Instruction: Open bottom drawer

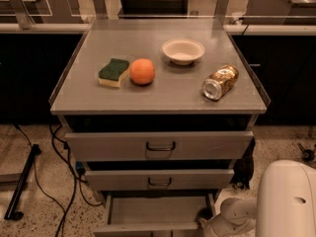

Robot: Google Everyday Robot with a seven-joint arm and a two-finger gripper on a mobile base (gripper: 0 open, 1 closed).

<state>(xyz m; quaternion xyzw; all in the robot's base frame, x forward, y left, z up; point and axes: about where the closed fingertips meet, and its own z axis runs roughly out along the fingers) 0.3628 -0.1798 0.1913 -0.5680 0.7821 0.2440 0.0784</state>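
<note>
The bottom drawer (157, 210) of the grey metal cabinet stands pulled out, with its shallow grey tray showing bare. Its front (148, 229) lies at the lower edge of the view, and its handle is partly cut off by it. My gripper (209, 225) is low at the drawer's right front corner, at the end of my white arm (289, 201), and is partly cut off by the frame's edge. The middle drawer (159, 179) and the top drawer (160, 145) each stand slightly out, with dark loop handles at centre.
On the cabinet top (163, 95) lie a green sponge (113, 71), an orange (142, 71), a white bowl (183, 50) and a tipped can (220, 82). Black cables (59, 157) and a stand leg (22, 186) lie on the speckled floor at left.
</note>
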